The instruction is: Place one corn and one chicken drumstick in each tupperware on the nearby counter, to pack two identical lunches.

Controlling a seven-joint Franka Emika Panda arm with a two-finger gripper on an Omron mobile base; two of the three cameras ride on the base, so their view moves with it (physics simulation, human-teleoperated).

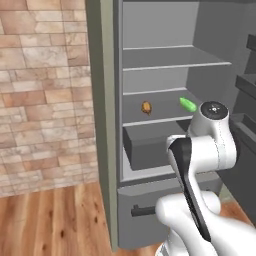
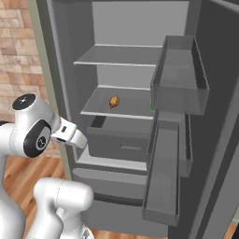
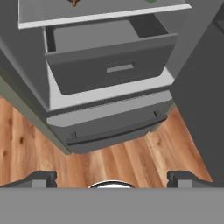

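A brown-orange chicken drumstick (image 1: 146, 107) (image 2: 114, 101) lies on the middle shelf of the open fridge. A bright-green corn (image 1: 188, 104) lies on the same shelf further right; in the right base view only a green sliver of it (image 2: 151, 105) peeks past the door bin. My gripper (image 3: 113, 179) is open with nothing between its fingertips (image 3: 43, 178). It hangs in front of the fridge, at about the height of that shelf or above, facing the drawer and the floor. The tupperware and the counter are out of view.
Below the food shelf a dark grey drawer (image 3: 109, 65) (image 1: 150, 145) stands pulled out. Under it is the freezer front with a bar handle (image 3: 113, 131). The open fridge door with deep bins (image 2: 179, 79) stands to the right. A brick wall (image 1: 45, 90) and a wooden floor (image 3: 131, 162) lie to the left and below.
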